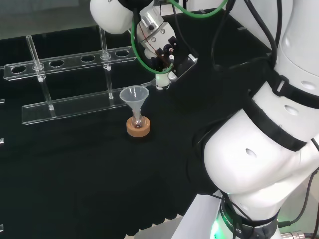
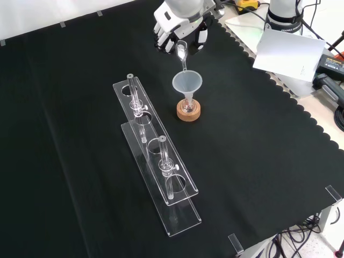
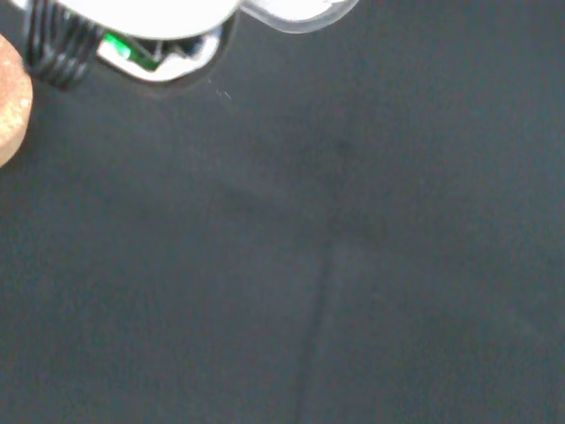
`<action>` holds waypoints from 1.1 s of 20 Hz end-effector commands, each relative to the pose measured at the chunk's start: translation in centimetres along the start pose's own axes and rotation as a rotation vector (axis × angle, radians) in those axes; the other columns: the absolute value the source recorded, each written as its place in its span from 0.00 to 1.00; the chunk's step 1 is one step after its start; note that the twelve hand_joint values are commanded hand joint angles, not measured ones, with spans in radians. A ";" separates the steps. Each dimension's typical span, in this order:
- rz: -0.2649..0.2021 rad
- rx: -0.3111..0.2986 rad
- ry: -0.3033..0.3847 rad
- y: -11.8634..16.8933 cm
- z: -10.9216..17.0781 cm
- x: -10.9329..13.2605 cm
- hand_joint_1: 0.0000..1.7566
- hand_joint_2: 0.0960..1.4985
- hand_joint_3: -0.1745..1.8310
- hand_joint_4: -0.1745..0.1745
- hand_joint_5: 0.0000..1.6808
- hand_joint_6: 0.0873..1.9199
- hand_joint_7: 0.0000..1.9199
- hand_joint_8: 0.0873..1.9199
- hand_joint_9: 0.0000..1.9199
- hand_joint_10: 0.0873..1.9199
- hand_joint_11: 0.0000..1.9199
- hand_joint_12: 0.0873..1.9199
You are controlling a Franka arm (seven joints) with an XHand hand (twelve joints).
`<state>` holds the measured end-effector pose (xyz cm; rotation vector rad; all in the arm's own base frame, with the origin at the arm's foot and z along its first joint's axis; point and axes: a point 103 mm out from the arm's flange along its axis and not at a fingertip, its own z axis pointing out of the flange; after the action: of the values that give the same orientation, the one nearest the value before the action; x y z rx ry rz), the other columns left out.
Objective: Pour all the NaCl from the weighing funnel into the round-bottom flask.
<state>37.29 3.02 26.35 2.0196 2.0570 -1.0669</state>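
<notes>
A small round-bottom flask sits on a cork ring near the cloth's middle, with a clear plastic funnel standing in its neck. The same cork ring and funnel show in the head view. The hand is curled round a clear weighing funnel, held tilted with its spout pointing down at the funnel's rim. In the head view the hand hangs just right of and above the funnel. The cork ring's edge shows in the wrist view. I cannot make out any powder.
One clear two-tier acrylic rack stands left of the flask in the front view, with two clear upright posts. In the head view the rack stands beyond the flask. Papers and cables lie past the cloth's scalloped right edge.
</notes>
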 end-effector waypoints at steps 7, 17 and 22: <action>0.009 0.025 -0.072 0.2 -0.6 -0.1 0.63 0.38 0.46 1.00 0.72 0.41 0.32 0.31 0.46 0.18 0.42 0.54; 0.023 0.034 -0.110 -0.2 -1.1 -0.1 0.63 0.38 0.46 1.00 0.72 0.41 0.32 0.31 0.46 0.17 0.42 0.54; 0.035 0.032 -0.141 -0.2 -1.3 0.3 0.63 0.38 0.46 1.00 0.72 0.41 0.32 0.31 0.46 0.17 0.42 0.54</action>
<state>37.59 3.61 27.23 1.9448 1.9617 -1.1928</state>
